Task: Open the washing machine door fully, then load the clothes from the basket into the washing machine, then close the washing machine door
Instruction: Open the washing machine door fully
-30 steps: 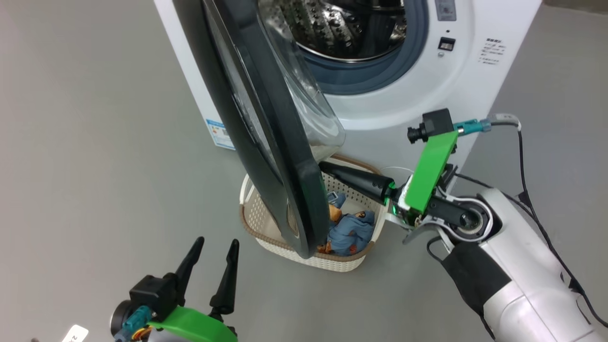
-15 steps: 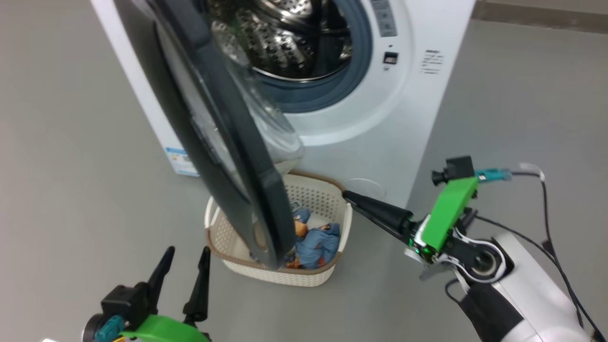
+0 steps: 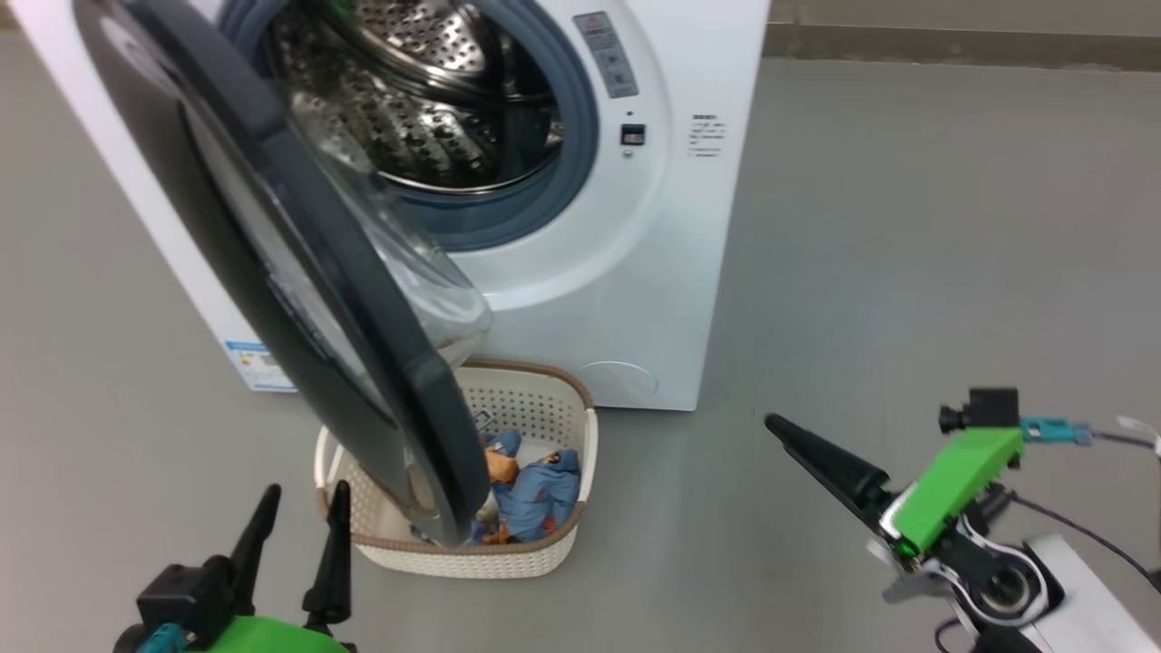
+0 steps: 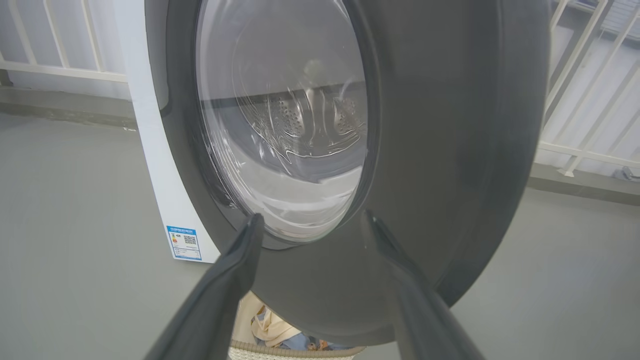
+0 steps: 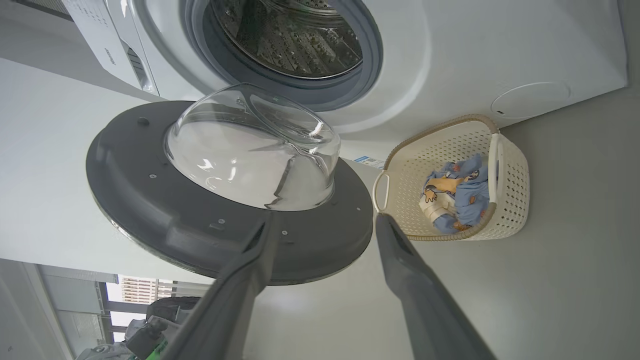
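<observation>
White washing machine (image 3: 635,272) has its door (image 3: 263,263) only partway open, hanging over the basket (image 3: 544,553) at its foot, so the clothes (image 3: 535,490) inside are half blocked. Left gripper (image 3: 306,490) is spread and faces the door's outer side. Right gripper (image 5: 324,222) is spread, empty, clear of the door.

No word or number can be read. The washing machine (image 3: 635,299) bears a blue label sticker (image 3: 256,363) low on its front and small dark print (image 3: 706,136) beside the opening, both too small to read
</observation>
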You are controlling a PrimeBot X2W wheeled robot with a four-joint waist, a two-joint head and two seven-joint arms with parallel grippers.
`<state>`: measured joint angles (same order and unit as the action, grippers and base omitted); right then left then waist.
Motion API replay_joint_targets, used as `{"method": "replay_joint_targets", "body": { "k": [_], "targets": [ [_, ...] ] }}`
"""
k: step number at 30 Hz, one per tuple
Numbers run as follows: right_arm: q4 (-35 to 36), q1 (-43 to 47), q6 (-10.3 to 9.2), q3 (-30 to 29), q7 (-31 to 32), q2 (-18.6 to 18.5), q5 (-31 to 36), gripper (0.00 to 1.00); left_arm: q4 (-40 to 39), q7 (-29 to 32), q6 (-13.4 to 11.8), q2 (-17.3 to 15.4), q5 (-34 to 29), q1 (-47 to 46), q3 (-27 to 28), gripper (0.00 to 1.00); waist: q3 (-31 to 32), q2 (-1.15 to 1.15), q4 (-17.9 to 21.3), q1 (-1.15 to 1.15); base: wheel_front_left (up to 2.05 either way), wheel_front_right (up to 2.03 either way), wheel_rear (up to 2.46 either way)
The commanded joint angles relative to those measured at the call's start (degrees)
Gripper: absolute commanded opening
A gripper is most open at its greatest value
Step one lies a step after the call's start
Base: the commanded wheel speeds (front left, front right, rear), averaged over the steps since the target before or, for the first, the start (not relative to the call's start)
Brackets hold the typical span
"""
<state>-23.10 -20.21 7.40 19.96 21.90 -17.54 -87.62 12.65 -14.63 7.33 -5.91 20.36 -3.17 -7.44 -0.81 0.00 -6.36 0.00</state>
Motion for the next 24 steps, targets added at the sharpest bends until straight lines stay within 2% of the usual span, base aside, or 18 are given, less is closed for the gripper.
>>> {"method": "replay_joint_targets", "body": {
  "k": [1,6,11,17,24],
  "targets": [
    [1.91,0.88,0.09,0.71,-1.15,-1.05,1.37,1.0,-1.77,-0.37,0.15,-1.29,-0.44,-0.59,2.62,1.0,0.33,0.0,1.5,0.0,0.0,0.0,0.0],
    [2.56,3.03,0.09,1.27,-4.18,-3.27,2.83,1.0,-2.19,-0.37,0.15,-1.48,-0.5,-0.29,3.98,1.0,0.38,0.0,2.9,0.0,0.0,0.0,0.0],
    [3.56,5.41,0.09,2.33,-9.76,-6.02,5.25,1.0,-2.63,-0.37,0.15,-1.73,-0.52,0.07,5.08,1.0,0.25,0.0,4.2,0.0,0.0,0.0,0.0],
    [3.78,7.43,0.09,4.76,-19.29,-9.15,9.09,1.0,-2.62,-0.37,0.15,-1.68,-0.53,0.22,6.69,1.0,0.13,0.0,5.02,0.0,0.0,0.0,0.0],
    [1.43,7.93,0.09,9.4,-33.13,-12.11,14.8,1.0,-2.92,-0.37,0.15,-1.62,-0.82,0.51,7.88,1.0,0.36,0.0,5.25,0.0,0.0,0.0,0.0]
  ]
}}
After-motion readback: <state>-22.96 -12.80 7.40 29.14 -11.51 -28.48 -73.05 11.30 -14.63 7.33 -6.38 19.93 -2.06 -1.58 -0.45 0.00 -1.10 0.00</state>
